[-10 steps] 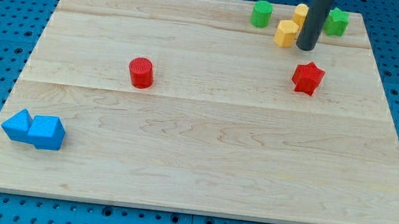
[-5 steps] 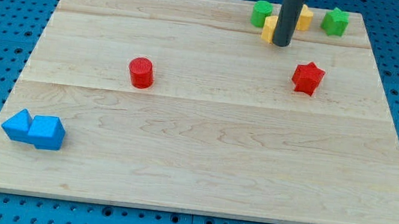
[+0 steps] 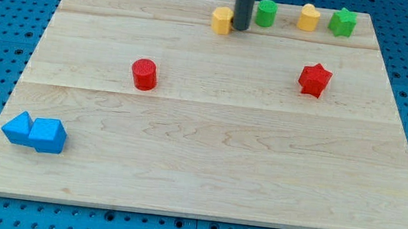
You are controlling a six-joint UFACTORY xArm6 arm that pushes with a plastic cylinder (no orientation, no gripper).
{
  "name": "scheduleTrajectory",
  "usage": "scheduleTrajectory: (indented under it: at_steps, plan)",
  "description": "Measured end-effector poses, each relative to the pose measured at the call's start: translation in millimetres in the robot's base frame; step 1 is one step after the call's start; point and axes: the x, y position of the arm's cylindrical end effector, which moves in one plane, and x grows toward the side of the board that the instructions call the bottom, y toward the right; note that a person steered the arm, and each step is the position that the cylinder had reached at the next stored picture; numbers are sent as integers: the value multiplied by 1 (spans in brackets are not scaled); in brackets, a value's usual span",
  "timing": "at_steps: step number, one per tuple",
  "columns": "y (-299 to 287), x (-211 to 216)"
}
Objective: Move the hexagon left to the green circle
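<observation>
My tip (image 3: 240, 28) sits between the hexagon (image 3: 222, 20) and green circle (image 3: 266, 14), upper frame; task looks done, so next just back away. No hand fitted.

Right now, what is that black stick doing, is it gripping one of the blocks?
My tip: no gripper, so it holds nothing; it stands between the yellow hexagon at its left and the green circle at its right.

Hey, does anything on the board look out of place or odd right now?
Nothing is damaged or tipped. The yellow hexagon sits on the view's left of the green circle, with my tip between them, touching the hexagon. The two blue blocks huddle in the bottom-left corner.
</observation>
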Motion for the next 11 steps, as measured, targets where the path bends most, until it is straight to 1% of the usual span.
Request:
scheduleTrajectory:
  at_steps: [1, 2, 3, 5, 6, 7, 8, 9, 10, 11]
  plan:
    - [-6, 19]
    - [-19, 21]
    - [-42, 21]
    - [-43, 0]
    - [-124, -1]
    - [-125, -20]
    - [-97, -37]
    - [-45, -37]
    - [-60, -16]
    - [14, 26]
